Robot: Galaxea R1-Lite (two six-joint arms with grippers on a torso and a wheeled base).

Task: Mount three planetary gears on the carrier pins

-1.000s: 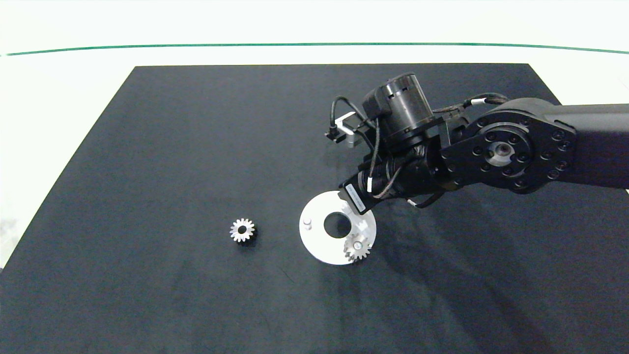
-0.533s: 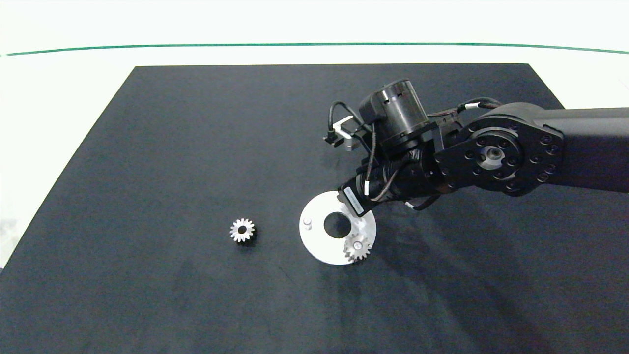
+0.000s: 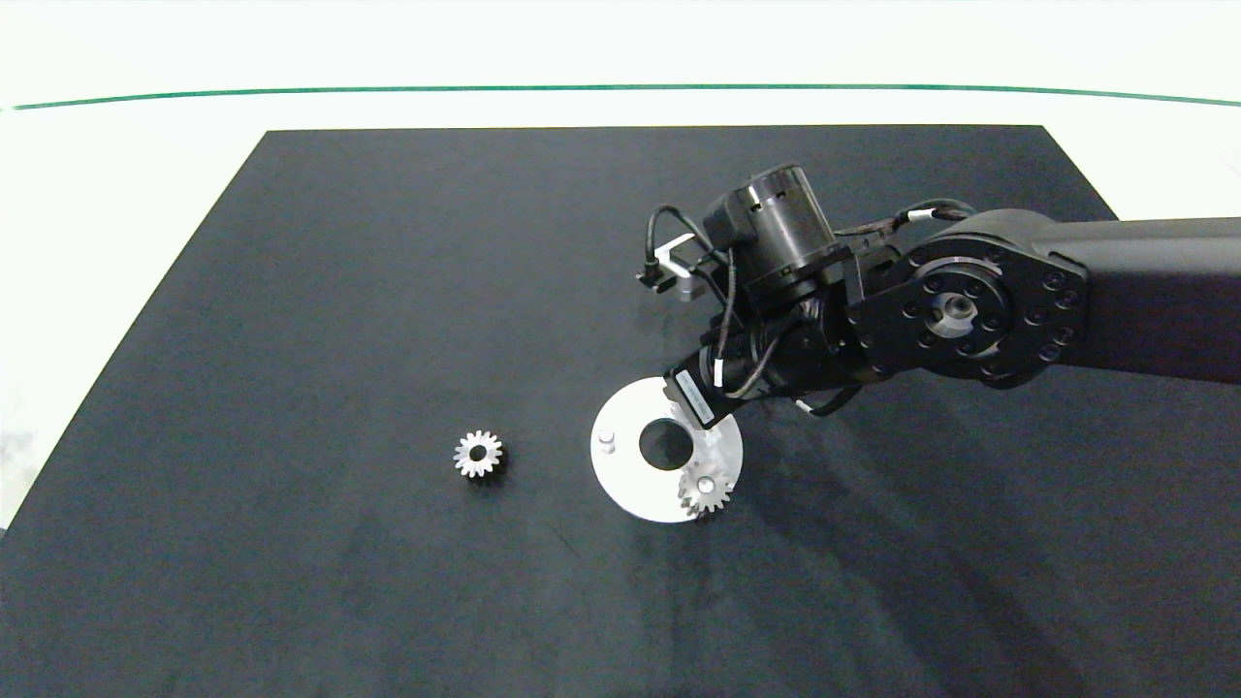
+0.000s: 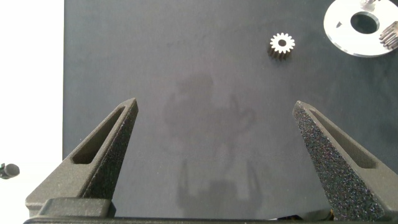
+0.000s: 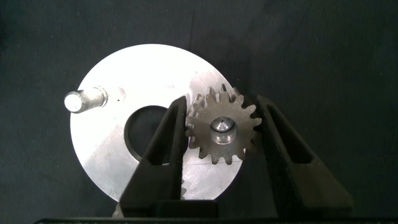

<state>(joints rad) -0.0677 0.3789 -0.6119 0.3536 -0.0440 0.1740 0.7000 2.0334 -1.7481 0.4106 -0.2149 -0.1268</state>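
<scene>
While label print stays unreadable | right gripper [image 5: 221,134] pinches gear [image 5: 222,129] on pin [image 5: 222,126] | left gripper [image 4: 214,134] spread

Your right arm [image 3: 979,310] is matte black, with a round screw-ringed joint plate, looped black cables, a white label and textured grey fingers [image 5: 168,140].

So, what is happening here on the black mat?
The right claw is over the white disc, its fingers on either side of a gear that sits on a pin. The head view shows another gear seated on a pin at the disc's edge, one bare pin, and a third gear lying loose on the mat. The left claw hangs open, off to the side.
</scene>
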